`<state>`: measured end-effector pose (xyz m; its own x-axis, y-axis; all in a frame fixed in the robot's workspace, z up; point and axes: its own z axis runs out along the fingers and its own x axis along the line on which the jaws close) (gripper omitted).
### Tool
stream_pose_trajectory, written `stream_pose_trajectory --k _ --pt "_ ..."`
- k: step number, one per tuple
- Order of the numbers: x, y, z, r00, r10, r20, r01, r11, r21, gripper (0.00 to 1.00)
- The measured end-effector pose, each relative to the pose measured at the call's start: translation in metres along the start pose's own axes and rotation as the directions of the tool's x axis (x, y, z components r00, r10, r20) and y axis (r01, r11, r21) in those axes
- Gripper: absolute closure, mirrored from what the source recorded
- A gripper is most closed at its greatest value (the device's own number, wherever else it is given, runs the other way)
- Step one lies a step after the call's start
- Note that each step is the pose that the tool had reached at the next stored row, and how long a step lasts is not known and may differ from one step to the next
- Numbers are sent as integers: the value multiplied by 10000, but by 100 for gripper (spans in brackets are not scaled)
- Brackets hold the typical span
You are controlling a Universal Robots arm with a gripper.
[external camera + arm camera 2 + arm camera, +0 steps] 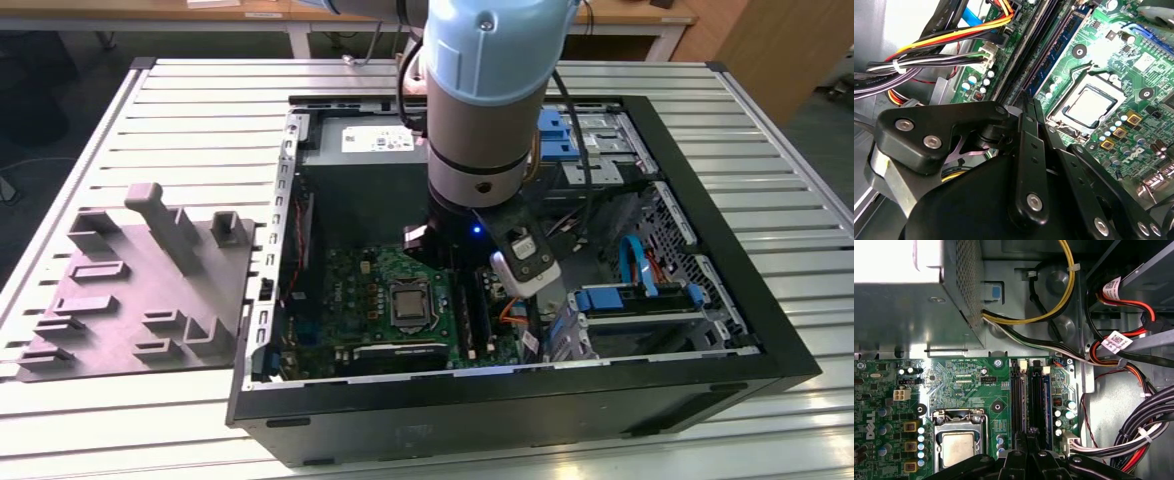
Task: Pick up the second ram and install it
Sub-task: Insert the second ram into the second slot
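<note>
My gripper [1030, 102] hangs low inside the open computer case [774, 350], right over the row of long black memory slots [1026, 390] beside the processor socket [956, 445]. Its fingers [1026, 145] stand close together, shut, with the tips pointing down at the slots. A dark blue ram stick [1064, 42] with black chips sits upright in one slot, just beside the fingertips. I cannot tell whether this is the second ram. Whatever lies directly under the fingertips is hidden. In the exterior view the gripper [461, 262] is above the green motherboard [387, 300].
Bundles of coloured cables [939, 47] run close beside the slots. The power supply box [914, 295] borders the board. Blue drive brackets [621, 298] sit at the exterior view's right. A grey fixture block [134, 290] lies on the slatted table outside the case.
</note>
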<state>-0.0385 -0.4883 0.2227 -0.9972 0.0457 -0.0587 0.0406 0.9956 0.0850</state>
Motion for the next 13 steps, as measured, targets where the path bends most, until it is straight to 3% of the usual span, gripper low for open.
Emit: stream_pose_trajectory --k 4,9,13 --pt "0 0 1 10000 2 1 -2 10000 -20 89" --pt "2 0 3 10000 5 15 -5 9999 -116 89" --pt "3 -2 13 10000 5 19 -5 9999 -120 89"
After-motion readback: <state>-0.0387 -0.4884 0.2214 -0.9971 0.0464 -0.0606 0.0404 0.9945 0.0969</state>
